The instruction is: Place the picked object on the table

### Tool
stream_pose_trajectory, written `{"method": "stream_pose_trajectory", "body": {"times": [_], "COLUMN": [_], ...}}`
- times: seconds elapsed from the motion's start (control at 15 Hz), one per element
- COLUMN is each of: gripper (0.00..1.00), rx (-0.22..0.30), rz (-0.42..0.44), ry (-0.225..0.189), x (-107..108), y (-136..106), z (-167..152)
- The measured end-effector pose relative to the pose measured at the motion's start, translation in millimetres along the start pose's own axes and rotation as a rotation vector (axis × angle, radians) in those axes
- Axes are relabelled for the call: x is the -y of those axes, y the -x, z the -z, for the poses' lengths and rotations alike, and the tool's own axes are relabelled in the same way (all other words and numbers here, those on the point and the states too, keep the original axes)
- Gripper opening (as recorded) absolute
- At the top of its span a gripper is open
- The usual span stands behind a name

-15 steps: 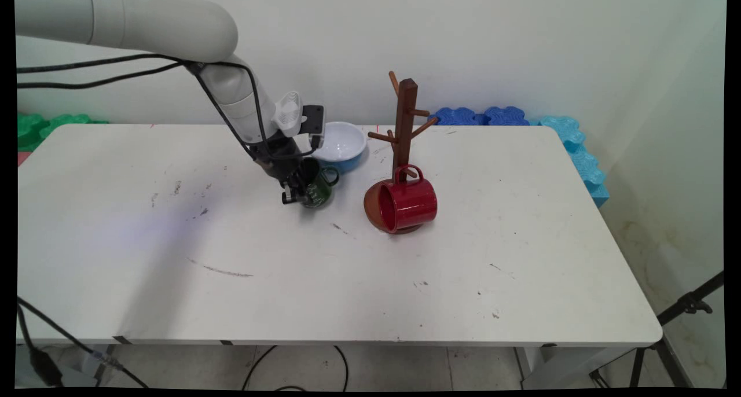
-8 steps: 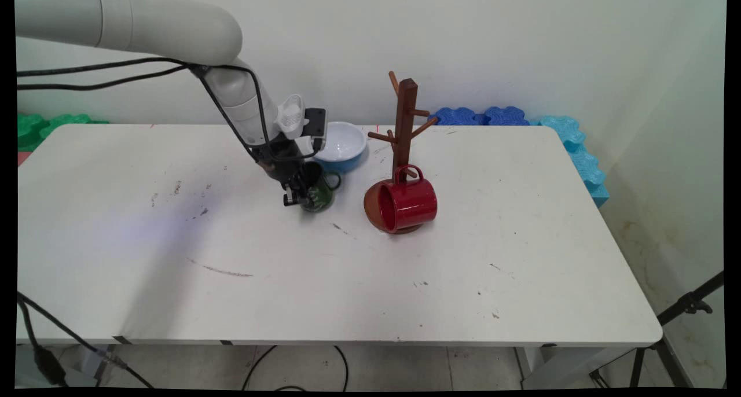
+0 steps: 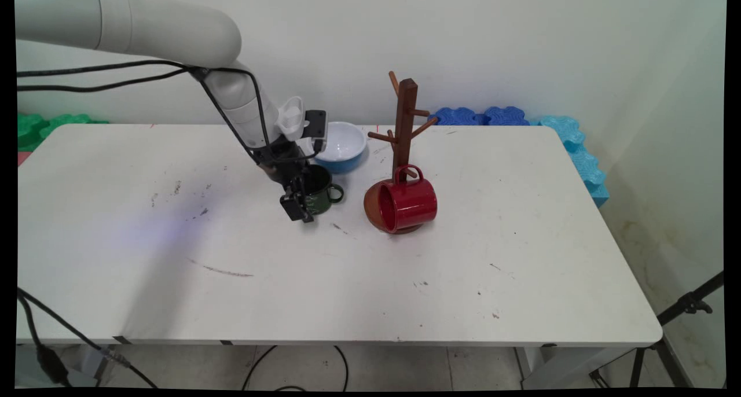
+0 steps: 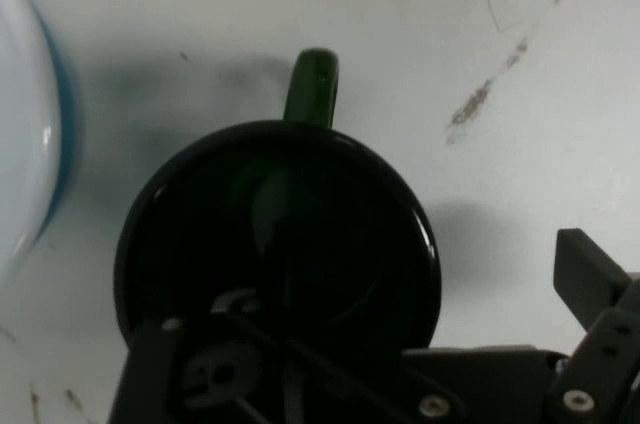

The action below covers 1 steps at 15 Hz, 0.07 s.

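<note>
A dark green mug (image 3: 321, 190) stands upright on the white table (image 3: 231, 293), its handle pointing right towards the red mug. My gripper (image 3: 301, 203) is open and straddles the green mug's near-left wall, one finger outside and one down inside. In the hand view I look straight into the green mug (image 4: 200, 204), with its handle (image 4: 312, 84) at the top. One black fingertip (image 4: 585, 279) stands well clear of the rim on the right. The other finger is lost in the dark interior.
A white bowl with a blue outside (image 3: 343, 145) sits just behind the green mug; its edge (image 4: 30, 144) shows in the hand view. A brown wooden mug tree (image 3: 406, 125) stands to the right, a red mug (image 3: 408, 203) hanging by its handle from a low peg. Foam tiles (image 3: 480, 116) line the back.
The green mug was tilted in the shut gripper; it has now been set upright on the table and the fingers have opened off it.
</note>
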Motion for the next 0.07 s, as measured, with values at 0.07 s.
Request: {"method": "stream_pose_trajectory", "body": {"times": [0.07], "gripper": [1.0], "rx": [-0.01], "rz": [0.009], "ry": [0.003], "x": [-0.5], "y": [-0.5], "z": [1.8]}}
